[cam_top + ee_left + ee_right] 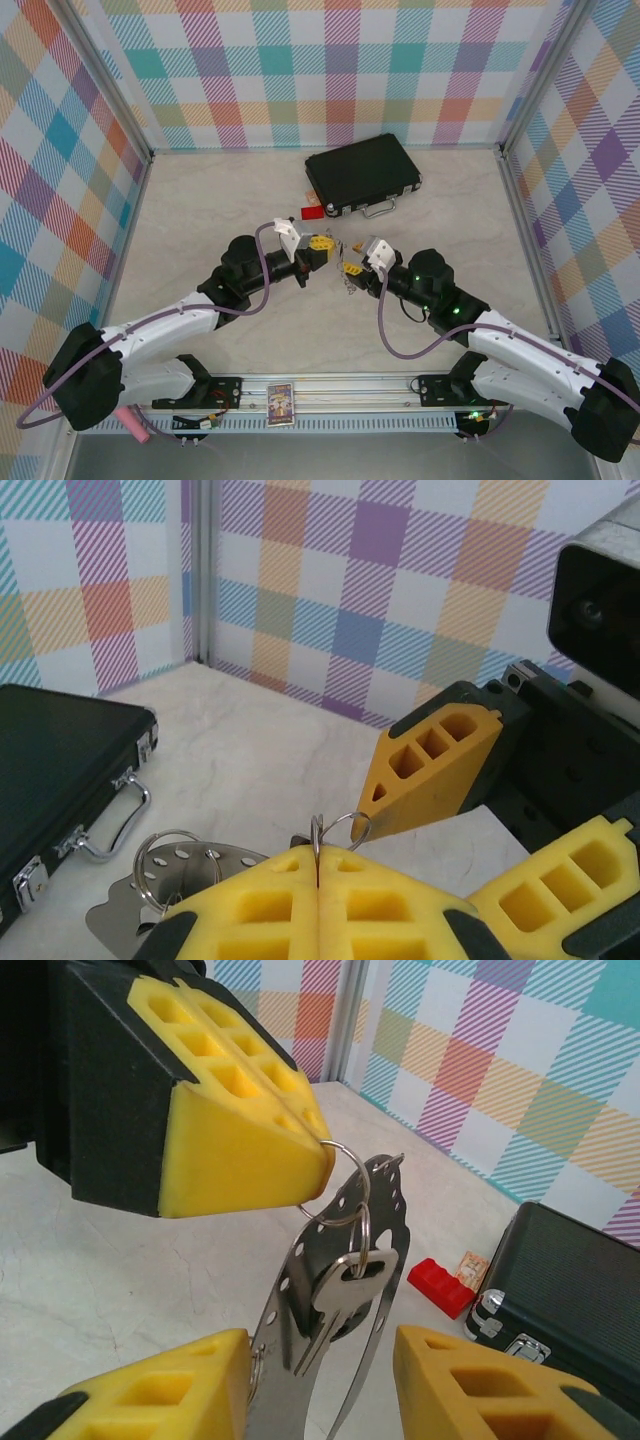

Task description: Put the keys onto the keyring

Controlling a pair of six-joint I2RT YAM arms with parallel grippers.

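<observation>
From above, I see my left gripper (pixel 322 243) and right gripper (pixel 350 266) tip to tip, near the black case (pixel 362 178) on its near side. On the left wrist camera, the left fingers pinch together on a small wire ring (pixel 355 817), right of the case. On the right wrist camera, my right fingers stand apart, straddling the perforated grey keyring (pixel 290 1280). A silver key (pixel 350 1278) hangs from the wire ring, left of the case.

Keyring (pixel 283 1298) base seemingly below frame
</observation>
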